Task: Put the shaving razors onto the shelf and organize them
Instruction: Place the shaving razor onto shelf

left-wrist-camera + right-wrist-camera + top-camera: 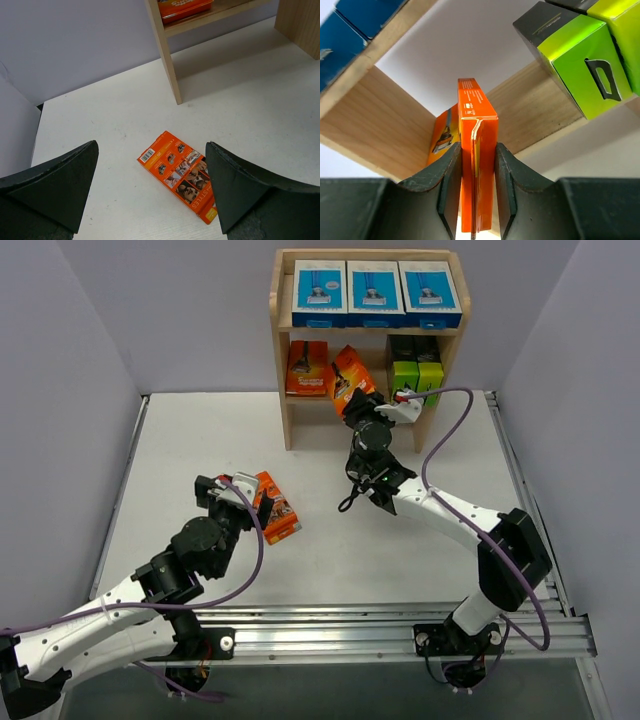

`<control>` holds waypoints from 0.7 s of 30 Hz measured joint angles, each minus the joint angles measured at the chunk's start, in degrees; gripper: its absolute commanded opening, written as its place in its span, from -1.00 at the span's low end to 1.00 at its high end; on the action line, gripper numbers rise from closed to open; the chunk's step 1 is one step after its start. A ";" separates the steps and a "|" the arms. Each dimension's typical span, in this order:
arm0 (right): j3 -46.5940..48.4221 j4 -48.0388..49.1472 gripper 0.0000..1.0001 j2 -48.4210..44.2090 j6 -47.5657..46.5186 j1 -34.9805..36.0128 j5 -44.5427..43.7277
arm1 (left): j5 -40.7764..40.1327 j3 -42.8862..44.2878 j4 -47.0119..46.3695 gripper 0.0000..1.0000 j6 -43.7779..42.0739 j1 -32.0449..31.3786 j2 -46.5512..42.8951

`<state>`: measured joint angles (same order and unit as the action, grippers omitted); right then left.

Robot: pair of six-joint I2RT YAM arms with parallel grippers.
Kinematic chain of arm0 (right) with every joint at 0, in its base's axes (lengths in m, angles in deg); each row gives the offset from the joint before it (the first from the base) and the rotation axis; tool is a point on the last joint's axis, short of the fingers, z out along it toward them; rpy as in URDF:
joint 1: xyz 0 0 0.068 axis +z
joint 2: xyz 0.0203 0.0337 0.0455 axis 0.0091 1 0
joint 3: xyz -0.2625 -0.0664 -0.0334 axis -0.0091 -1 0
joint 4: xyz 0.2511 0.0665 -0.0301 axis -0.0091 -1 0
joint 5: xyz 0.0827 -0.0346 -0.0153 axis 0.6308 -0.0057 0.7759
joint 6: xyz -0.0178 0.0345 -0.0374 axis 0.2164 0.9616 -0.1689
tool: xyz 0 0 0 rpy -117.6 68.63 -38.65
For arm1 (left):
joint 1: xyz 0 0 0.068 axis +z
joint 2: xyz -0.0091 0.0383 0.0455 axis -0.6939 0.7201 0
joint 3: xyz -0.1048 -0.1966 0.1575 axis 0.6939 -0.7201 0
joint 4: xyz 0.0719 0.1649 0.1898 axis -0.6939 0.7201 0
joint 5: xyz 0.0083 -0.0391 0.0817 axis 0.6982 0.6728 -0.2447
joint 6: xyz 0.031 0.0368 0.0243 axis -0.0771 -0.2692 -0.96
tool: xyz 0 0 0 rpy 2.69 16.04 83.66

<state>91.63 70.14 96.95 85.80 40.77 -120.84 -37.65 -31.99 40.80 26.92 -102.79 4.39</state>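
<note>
The wooden shelf point(283, 360) stands at the back of the table. Three blue-and-white razor boxes point(372, 290) line its top tier. On the middle tier an orange pack point(306, 368) stands at the left and two black-and-lime boxes point(417, 375) at the right. My right gripper point(358, 403) is shut on a second orange pack point(349, 372), held upright at the middle tier's opening; the right wrist view shows that pack point(472, 105) pinched between the jaws of the gripper point(477, 146). A third orange pack point(180, 172) lies flat on the table under my open left gripper point(151, 145).
In the right wrist view the shelved orange pack point(444, 132) sits just left of the held one, and the lime boxes point(577, 70) sit to the right. The shelf's left post point(167, 60) stands beyond the lying pack. Grey walls enclose the table on three sides.
</note>
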 measured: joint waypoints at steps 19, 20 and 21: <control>2.38 4.94 -1.00 7.15 -4.24 -3.26 -1.62 | 1.18 -0.76 -0.63 0.94 -0.90 -0.68 0.02; 2.58 4.94 -1.00 7.63 -4.02 -3.50 -1.57 | 1.20 -0.76 -0.63 0.93 -0.92 -0.68 0.04; 2.97 4.92 -1.00 8.13 -3.89 -3.52 -1.57 | 1.20 -0.76 -0.66 0.94 -1.01 -0.68 0.09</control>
<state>94.61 75.06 105.08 81.90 37.25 -122.42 -36.44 -32.76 40.14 25.92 -103.46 4.48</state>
